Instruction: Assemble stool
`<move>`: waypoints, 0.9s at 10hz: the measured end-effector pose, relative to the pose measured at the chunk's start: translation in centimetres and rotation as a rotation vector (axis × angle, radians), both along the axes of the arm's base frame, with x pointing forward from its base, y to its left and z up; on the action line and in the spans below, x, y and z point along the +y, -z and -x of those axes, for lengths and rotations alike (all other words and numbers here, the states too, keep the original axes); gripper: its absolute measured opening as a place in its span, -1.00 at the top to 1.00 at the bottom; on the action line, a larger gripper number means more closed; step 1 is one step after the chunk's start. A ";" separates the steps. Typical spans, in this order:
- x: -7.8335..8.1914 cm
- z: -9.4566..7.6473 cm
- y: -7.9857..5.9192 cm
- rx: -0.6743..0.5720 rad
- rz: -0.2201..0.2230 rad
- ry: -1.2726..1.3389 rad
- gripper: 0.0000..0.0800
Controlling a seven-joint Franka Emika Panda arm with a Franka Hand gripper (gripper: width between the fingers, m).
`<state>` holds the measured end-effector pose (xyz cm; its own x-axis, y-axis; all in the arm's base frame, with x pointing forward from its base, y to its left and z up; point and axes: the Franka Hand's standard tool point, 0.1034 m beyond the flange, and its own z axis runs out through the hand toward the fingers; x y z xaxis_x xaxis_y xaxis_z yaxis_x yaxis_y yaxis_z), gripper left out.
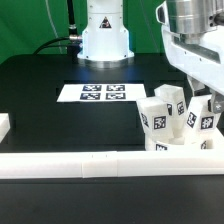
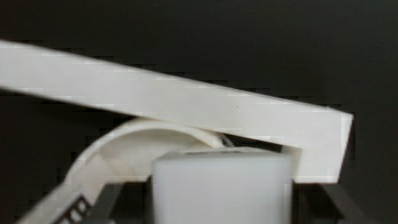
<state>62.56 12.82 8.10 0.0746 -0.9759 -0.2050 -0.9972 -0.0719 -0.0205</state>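
Note:
My gripper (image 1: 201, 104) is at the exterior view's right, lowered near the front rail. It is shut on a short chunky white stool leg (image 1: 204, 123) with a black-and-white tag. In the wrist view the leg (image 2: 221, 188) fills the gap between my dark fingers (image 2: 128, 198). Two more tagged legs (image 1: 158, 120) (image 1: 173, 100) stand close beside it, toward the exterior view's left. The round white seat (image 2: 128, 148) shows as a curved rim beyond the held leg, against the rail corner. In the exterior view the seat (image 1: 183, 150) is mostly hidden behind the legs.
A long white rail (image 1: 80, 164) runs along the table's front and meets a side rail in a corner (image 2: 267, 118) near the seat. The marker board (image 1: 100, 93) lies mid-table. The robot base (image 1: 105, 38) stands at the back. Another white rail end (image 1: 3, 127) is at the left.

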 end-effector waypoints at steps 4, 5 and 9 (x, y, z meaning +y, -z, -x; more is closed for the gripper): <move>0.8 0.5 0.0 0.061 -0.014 0.335 0.16; 0.8 0.5 0.0 0.066 -0.010 0.372 0.16; 0.7 0.4 0.0 0.082 -0.021 0.462 0.16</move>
<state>62.13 13.55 8.13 -0.3843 -0.8984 -0.2125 -0.9229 0.3798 0.0634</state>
